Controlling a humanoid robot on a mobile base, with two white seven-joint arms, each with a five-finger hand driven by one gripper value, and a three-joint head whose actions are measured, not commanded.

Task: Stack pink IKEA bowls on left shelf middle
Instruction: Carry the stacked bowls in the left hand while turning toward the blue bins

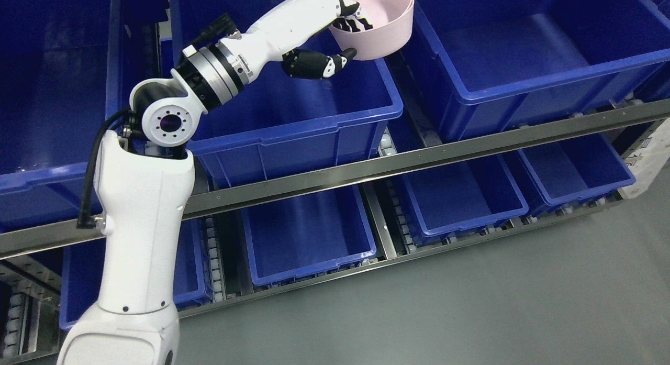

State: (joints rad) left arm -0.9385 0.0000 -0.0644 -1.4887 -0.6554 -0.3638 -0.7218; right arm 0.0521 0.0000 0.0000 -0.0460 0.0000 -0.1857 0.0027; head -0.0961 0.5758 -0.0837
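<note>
One pink bowl [384, 24] sits pinched in your left hand [335, 32], fingers inside the rim and thumb outside, held above the right edge of the middle blue bin [293, 119]. Around it you have more blue bins on two shelf levels, with a steel rail [419, 158] crossing in front.

The middle blue bin [293, 108] lies open from above; its right wall and the steel rail [419, 158] along the front block passage.

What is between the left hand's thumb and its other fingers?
In the head view, the wall of the pink bowl lies there: the left hand has its fingers inside the bowl and its thumb outside.
</note>
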